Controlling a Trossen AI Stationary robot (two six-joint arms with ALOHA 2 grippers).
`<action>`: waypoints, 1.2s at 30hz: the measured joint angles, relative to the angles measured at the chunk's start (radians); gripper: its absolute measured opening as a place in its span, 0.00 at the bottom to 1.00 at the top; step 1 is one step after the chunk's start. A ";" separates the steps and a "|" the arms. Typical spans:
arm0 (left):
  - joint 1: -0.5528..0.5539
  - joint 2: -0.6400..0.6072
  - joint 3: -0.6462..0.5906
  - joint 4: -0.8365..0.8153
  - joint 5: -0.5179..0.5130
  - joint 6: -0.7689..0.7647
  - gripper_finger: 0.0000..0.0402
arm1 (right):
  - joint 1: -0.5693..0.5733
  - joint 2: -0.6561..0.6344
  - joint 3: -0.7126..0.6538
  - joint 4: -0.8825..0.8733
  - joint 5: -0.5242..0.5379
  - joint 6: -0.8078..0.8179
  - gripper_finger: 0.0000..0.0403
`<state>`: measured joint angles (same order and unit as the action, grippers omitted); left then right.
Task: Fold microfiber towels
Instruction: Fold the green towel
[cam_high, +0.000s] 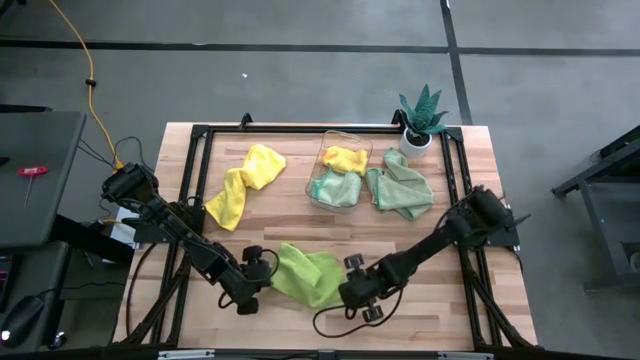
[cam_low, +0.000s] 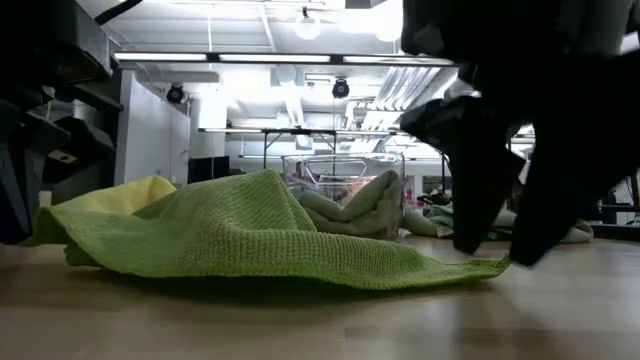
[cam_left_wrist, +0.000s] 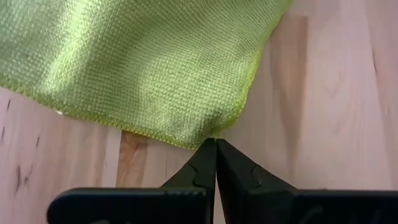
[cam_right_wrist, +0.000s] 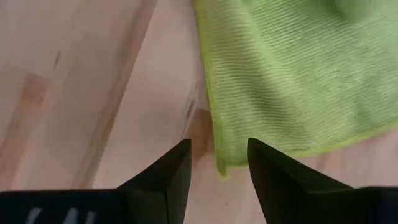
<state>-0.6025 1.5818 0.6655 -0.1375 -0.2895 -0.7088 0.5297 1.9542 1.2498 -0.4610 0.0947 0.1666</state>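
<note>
Working the lime green towel (cam_high: 308, 275) at the near-centre of the tabletop (cam_high: 470, 290), rumpled and part-flat, between both arms. Left claw (cam_left_wrist: 216, 144) pressed together, tips right at one towel corner; cannot tell whether any fabric is actually pinched or just touched. Right claw (cam_right_wrist: 217, 155) spread, hovering low with the opposite near corner lying between its fingers, not gripped. Towel sits inward of each claw: toward the right from the left one, toward the left from the right one. Long axis runs roughly left-right with a slight diagonal, higher end toward the left arm, lower corner toward the right. Both arms about equally near, one per corner. Next move probably turns on the right claw closing on its corner so both can lift and carry the near edge away toward the far edge. Other towels well apart: yellow towel (cam_high: 243, 185) far-left, mint towel (cam_high: 402, 190) just beside the clear bin (cam_high: 340, 150), more inside it.
</note>
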 joint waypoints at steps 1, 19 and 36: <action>0.000 0.000 0.000 0.000 0.002 -0.010 0.00 | 0.000 0.011 0.005 -0.005 -0.001 -0.003 0.37; 0.000 -0.006 0.000 0.003 0.111 -0.099 0.00 | 0.003 0.022 0.006 -0.109 0.007 0.105 0.02; 0.071 -0.488 0.002 -0.102 0.182 -0.274 0.00 | -0.067 -0.382 0.083 -0.359 -0.043 0.179 0.00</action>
<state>-0.5319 1.0943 0.6674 -0.2397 -0.1072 -0.9824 0.4629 1.5722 1.3323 -0.8200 0.0518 0.3460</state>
